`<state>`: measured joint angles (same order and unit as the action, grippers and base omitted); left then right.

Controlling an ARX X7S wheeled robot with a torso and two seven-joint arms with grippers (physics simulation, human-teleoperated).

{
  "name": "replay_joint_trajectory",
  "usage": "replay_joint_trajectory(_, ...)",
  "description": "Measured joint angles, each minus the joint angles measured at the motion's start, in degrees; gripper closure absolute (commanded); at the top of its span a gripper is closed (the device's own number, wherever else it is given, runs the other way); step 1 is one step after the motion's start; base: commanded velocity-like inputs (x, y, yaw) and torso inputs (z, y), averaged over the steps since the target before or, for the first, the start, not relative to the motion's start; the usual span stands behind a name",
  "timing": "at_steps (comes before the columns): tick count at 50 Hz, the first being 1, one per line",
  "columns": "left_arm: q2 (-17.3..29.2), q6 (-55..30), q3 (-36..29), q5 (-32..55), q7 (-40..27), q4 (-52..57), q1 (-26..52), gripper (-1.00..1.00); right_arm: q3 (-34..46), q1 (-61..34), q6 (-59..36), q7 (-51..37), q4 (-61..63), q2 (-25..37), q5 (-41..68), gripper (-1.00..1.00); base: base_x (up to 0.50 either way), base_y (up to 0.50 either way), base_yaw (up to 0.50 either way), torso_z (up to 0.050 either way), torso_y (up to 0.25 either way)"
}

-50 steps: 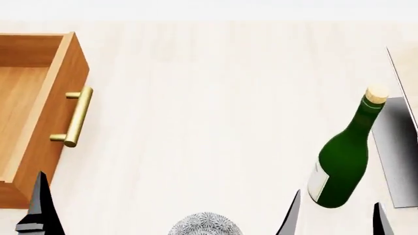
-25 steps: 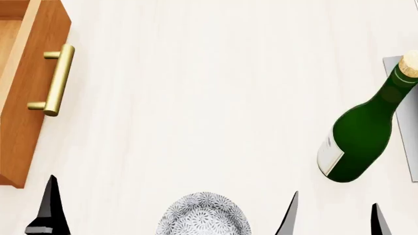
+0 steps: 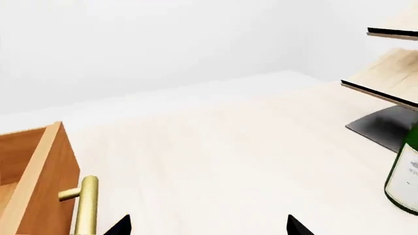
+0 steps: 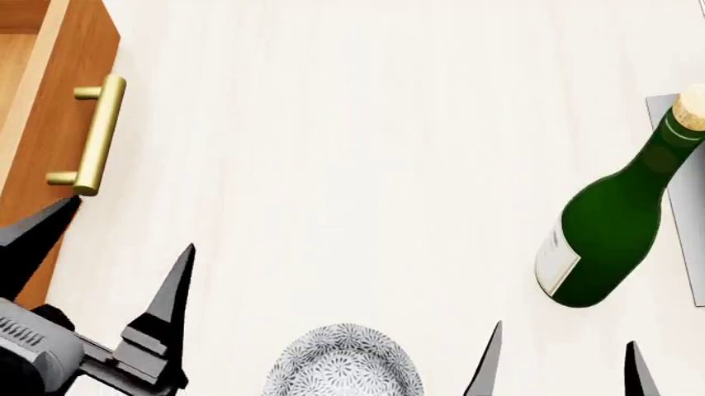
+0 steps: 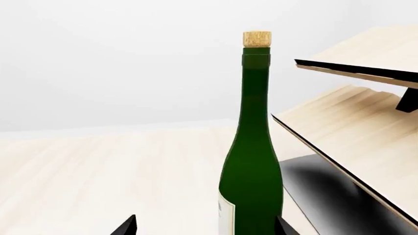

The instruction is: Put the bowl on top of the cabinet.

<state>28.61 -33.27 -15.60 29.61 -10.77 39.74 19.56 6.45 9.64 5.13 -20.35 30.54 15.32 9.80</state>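
The bowl (image 4: 343, 365), white with a grey floral speckle, stands on the pale table at the near edge of the head view, partly cut off by the frame. It does not show in either wrist view. The orange-brown cabinet (image 4: 44, 124) sits at the far left with a drawer pulled out, brass handle (image 4: 88, 136) facing the table. My left gripper (image 4: 132, 223) hovers open just in front of that drawer (image 3: 33, 186), left of the bowl, holding nothing. To the right of the bowl my right gripper (image 4: 564, 334) is open and empty.
A corked green wine bottle (image 4: 612, 231) stands ahead of the right gripper (image 5: 205, 220) and fills the right wrist view (image 5: 251, 147). Behind it at the right edge is a pale plywood rack (image 5: 353, 132) on a dark grey base (image 4: 678, 165).
The left gripper has come up and forward into the head view, near the drawer front. A second ago the head view tilted down, bringing more of the bowl into sight; it has held still since.
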Motion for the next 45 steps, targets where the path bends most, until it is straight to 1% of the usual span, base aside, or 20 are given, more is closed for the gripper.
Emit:
replay_joint_trajectory(13, 5.11, -13.06, -8.17, 4.19, 8.29, 2.53, 13.00, -1.00, -0.50, -0.14, -0.24, -0.74, 0.53, 0.40, 0.45, -1.00, 0.00, 0.00, 0.00, 0.000, 0.000)
replay_joint_trajectory(27, 7.05, -21.85, -16.66, 6.27, 15.87, 1.18, 21.53, -1.00, -1.03, -0.30, -0.55, -1.58, 1.06, 0.79, 0.83, -1.00, 0.00, 0.00, 0.00, 0.000, 0.000)
replay_joint_trajectory(34, 7.13, -24.57, -19.21, 6.97, 18.14, 0.12, 24.28, -1.00, -0.89, -0.34, -0.38, -1.79, 0.94, 0.92, 0.67, -1.00, 0.00, 0.00, 0.00, 0.000, 0.000)
replay_joint_trajectory(45, 7.09, -23.71, -23.07, 5.09, 21.10, -3.29, 26.45, -1.00, -0.45, -0.41, -0.18, -1.97, 0.61, 1.10, 0.36, -1.00, 0.00, 0.00, 0.00, 0.000, 0.000)
